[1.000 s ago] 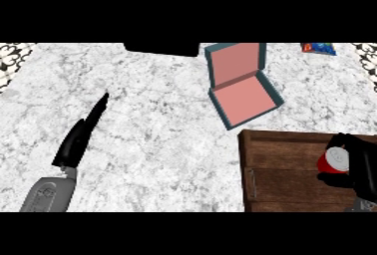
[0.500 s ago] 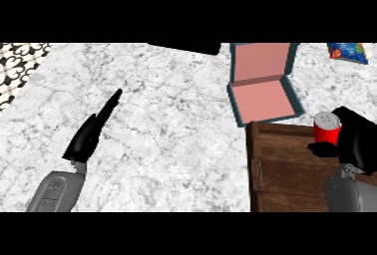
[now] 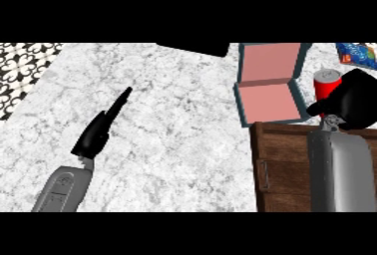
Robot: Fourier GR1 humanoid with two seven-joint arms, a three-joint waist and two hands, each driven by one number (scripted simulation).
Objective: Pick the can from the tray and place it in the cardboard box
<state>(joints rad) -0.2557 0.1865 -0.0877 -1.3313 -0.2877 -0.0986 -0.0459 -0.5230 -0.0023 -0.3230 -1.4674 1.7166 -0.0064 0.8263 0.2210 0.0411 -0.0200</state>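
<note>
A red can (image 3: pixel 324 85) with a silver top is held upright in my right hand (image 3: pixel 355 101), whose fingers curl round its right side and hide part of it. The can hangs above the counter just right of the open box (image 3: pixel 270 83), a shallow container with pink inner panels and dark teal walls. The brown wooden tray (image 3: pixel 283 164) lies at the lower right, beneath my right forearm. My left hand (image 3: pixel 98 130) rests over the marble counter at the left, fingers straight and pointing up-right, holding nothing.
A blue packet (image 3: pixel 358 54) lies at the far right top corner. A dark object (image 3: pixel 193 48) sits at the counter's back edge. The patterned floor (image 3: pixel 22 67) shows past the counter's left edge.
My right hand has lifted the can off the tray and carried it up beside the box. The view has shifted, so the box and tray sit further right.
</note>
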